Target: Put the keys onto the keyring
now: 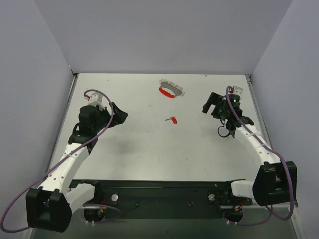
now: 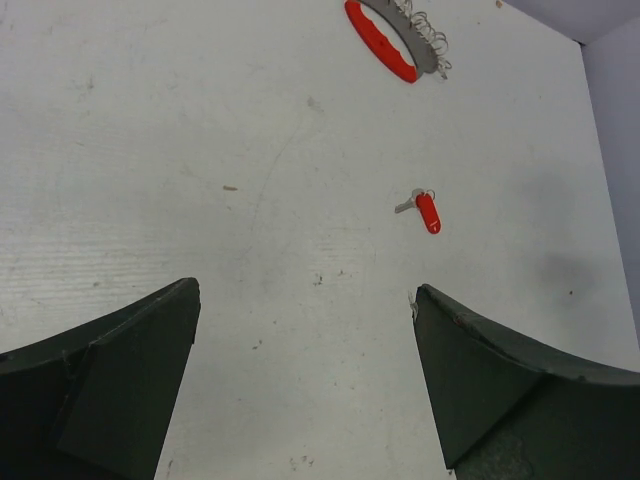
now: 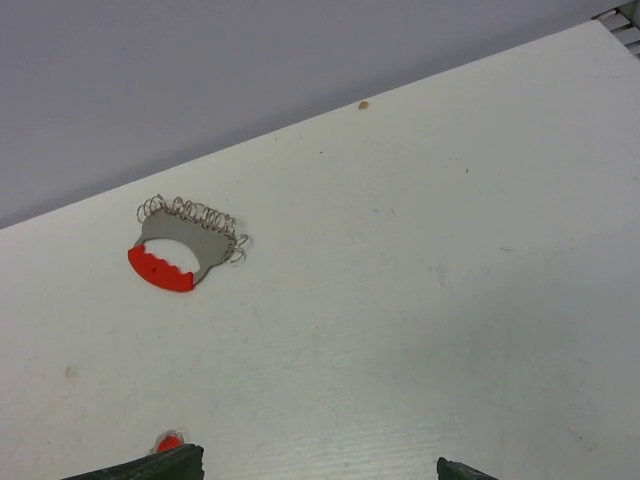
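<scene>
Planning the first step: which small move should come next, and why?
Probably move the left gripper right, over the key: it is open and empty, and the key lies loose to its right, apart from the keyring.

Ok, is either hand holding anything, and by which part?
Nothing is held. The left hand and right hand are both open and empty; the key and keyring lie apart on the table.

Tiny red-headed key point(image 1: 173, 120) lies flat, apart from the red-and-grey keyring point(image 1: 167, 93) beyond it
</scene>
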`<state>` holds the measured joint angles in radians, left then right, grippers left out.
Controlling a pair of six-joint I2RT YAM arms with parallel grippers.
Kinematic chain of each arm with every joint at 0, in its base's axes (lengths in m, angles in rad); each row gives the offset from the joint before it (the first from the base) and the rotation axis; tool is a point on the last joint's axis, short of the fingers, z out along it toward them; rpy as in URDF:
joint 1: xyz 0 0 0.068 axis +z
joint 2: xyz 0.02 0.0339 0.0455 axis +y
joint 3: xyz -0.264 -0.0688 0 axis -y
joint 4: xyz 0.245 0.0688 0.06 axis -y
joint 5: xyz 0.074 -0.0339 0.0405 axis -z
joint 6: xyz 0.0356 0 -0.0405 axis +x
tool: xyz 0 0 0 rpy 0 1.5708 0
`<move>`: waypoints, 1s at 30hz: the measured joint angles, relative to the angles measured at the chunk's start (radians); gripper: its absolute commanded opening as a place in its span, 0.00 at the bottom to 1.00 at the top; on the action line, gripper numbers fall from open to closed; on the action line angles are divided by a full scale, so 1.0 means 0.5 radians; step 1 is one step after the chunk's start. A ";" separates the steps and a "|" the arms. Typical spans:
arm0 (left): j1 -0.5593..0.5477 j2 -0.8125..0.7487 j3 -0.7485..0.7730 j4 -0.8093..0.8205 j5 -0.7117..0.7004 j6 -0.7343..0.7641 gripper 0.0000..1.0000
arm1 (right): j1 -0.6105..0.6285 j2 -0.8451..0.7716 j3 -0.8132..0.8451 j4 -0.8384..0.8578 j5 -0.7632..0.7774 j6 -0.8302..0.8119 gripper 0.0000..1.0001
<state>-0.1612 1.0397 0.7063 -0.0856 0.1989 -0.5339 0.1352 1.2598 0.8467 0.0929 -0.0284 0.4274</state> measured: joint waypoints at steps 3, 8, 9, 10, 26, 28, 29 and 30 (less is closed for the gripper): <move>0.001 -0.015 0.008 0.060 0.001 0.019 0.97 | 0.000 0.040 0.005 -0.005 -0.044 0.016 1.00; 0.021 0.031 0.033 0.057 -0.085 -0.011 0.97 | 0.000 0.075 0.010 0.014 -0.109 0.037 1.00; 0.034 0.039 0.033 0.056 -0.093 -0.020 0.98 | 0.000 0.092 0.019 0.015 -0.120 0.039 1.00; 0.047 0.046 0.033 0.056 -0.091 -0.025 0.97 | 0.000 0.111 0.030 0.016 -0.134 0.041 1.00; 0.173 0.115 0.018 0.225 0.262 -0.213 0.97 | 0.000 0.043 0.038 0.036 -0.240 0.063 1.00; 0.173 0.117 0.018 0.207 0.262 -0.211 0.98 | 0.001 0.102 0.075 0.041 -0.266 0.075 1.00; 0.173 0.117 0.019 0.195 0.260 -0.209 0.98 | 0.001 0.150 0.112 0.037 -0.282 0.077 1.00; 0.174 0.117 0.023 0.175 0.256 -0.204 0.97 | 0.001 0.211 0.163 0.029 -0.298 0.081 1.00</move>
<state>-0.0742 1.0981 0.7177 0.0021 0.3271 -0.6361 0.1356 1.3651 0.9279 0.1074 -0.1776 0.4679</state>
